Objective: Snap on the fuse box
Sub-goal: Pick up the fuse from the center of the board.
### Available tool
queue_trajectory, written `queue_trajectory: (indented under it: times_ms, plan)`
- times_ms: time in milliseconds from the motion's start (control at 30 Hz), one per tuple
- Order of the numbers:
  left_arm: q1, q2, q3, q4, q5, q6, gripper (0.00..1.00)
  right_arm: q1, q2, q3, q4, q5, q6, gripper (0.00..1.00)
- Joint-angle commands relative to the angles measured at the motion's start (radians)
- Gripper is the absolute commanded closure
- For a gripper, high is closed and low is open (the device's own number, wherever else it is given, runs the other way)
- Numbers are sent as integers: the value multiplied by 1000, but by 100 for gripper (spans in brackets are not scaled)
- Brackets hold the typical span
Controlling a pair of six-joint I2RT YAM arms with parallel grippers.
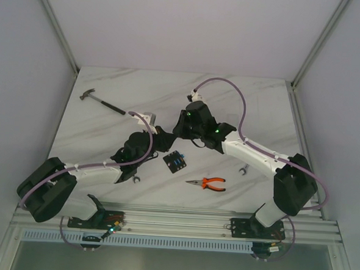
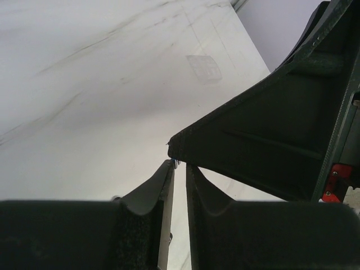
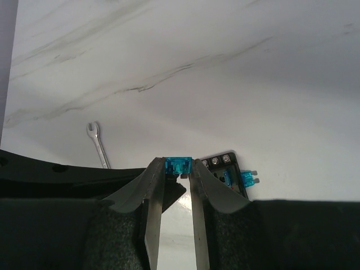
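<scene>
The fuse box [image 1: 174, 163] is a small black square lying flat on the marble table, just in front of both grippers. In the right wrist view its corner [image 3: 225, 166] shows beside my right fingers, with screws and a blue fuse in it. My right gripper [image 3: 178, 169] is shut on a loose blue fuse [image 3: 178, 165], held above the table. In the top view the right gripper [image 1: 175, 135] meets the left gripper [image 1: 161, 141] tip to tip. My left gripper [image 2: 180, 166] has its jaws nearly together with a thin slit, its tips against the right gripper's black finger [image 2: 270, 135].
Another loose blue fuse [image 3: 248, 179] lies beside the box. A small wrench [image 3: 98, 143] lies to the left, also seen in the top view [image 1: 136, 179]. Orange-handled pliers [image 1: 207, 184], a second wrench [image 1: 243, 169] and a hammer [image 1: 102, 103] lie on the table.
</scene>
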State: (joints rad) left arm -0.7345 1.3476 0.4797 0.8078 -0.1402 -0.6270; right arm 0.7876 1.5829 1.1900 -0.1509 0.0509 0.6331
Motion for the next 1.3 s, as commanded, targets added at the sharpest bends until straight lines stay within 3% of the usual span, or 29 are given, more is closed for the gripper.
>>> queue_trajectory:
  times_ms: [0, 367, 567, 700, 900, 1067, 1267]
  plan:
    - [-3, -3, 33, 19, -19, 20, 78, 7, -22, -27, 16, -35, 15, 89]
    - [-2, -22, 27, 6, -16, 23, 95, 6, -32, -44, 38, -52, 19, 88]
    - [-5, -27, 23, 1, -10, 29, 99, 7, -51, -52, 46, -51, 11, 78]
    - [-3, -42, 11, -10, -7, 58, 100, -5, -99, -56, 53, -72, -81, 71]
    - [24, -117, -25, -26, 72, 160, 100, -108, -183, -92, 77, -301, -360, 66]
    - [70, -193, -46, -32, 237, 214, 100, -198, -232, -102, 71, -584, -552, 59]
    - [95, -265, -21, -75, 434, 263, 100, -247, -237, -84, 35, -780, -704, 56]
